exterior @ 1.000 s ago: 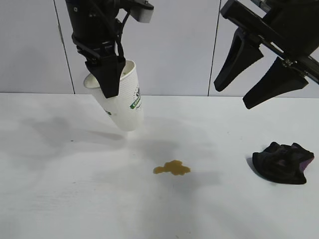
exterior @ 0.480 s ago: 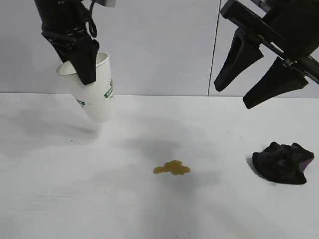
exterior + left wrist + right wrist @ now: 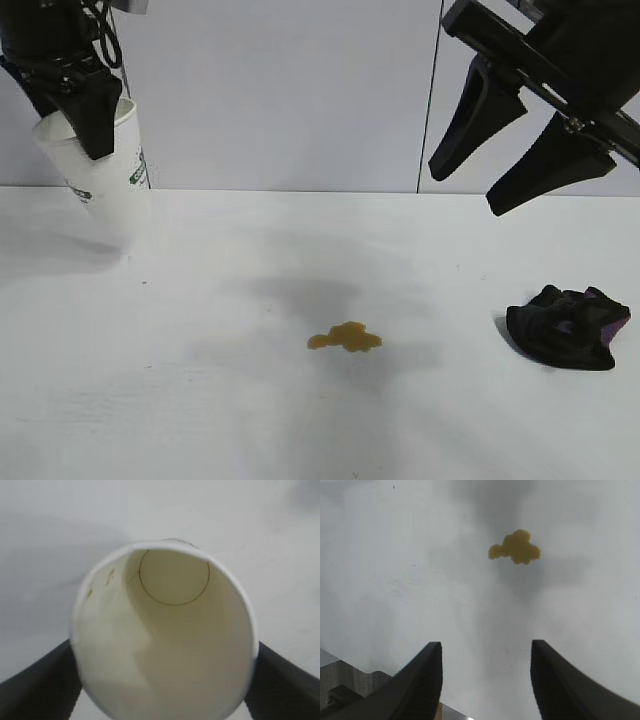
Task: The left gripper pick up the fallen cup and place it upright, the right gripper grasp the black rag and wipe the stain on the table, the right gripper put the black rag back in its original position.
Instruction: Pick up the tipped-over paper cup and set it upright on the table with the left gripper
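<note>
Left gripper (image 3: 88,120): clamped on your white dimpled paper cup (image 3: 100,180), airborne, tilted, far left | right gripper (image 3: 505,150): parted, empty, above the bunched black rag (image 3: 565,327) | yellowish-brown stain (image 3: 345,338): unwiped on white matte table (image 3: 200,400) | remaining: set cup upright, wipe, return rag

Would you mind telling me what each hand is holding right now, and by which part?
The left hand holds the cup by its rim, both fingers outside. The right hand holds nothing.

Grey panelled wall (image 3: 300,90) behind, seamed.
</note>
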`<action>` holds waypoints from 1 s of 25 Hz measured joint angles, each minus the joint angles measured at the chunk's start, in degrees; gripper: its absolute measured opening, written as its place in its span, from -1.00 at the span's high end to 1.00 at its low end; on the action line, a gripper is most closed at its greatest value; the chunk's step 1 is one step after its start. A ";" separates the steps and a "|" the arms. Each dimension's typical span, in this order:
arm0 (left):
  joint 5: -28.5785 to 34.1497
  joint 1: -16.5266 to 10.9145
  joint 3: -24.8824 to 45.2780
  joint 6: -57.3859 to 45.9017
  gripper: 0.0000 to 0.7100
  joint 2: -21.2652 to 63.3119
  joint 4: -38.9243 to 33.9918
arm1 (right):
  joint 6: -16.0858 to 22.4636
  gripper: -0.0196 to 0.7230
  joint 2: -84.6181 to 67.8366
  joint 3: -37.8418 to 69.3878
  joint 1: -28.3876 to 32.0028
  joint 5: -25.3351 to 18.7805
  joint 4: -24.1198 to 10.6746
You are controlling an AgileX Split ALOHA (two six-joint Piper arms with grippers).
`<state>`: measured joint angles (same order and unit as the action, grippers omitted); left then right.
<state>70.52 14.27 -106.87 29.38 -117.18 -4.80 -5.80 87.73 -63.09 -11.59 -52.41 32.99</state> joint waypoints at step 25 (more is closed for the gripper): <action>-0.22 -0.11 7.48 -13.38 -0.64 -2.05 0.50 | 0.00 -0.05 0.00 0.00 0.00 0.10 0.00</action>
<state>70.30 14.16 -99.40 15.99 -119.22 -4.31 -5.80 87.73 -63.09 -11.59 -52.31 32.99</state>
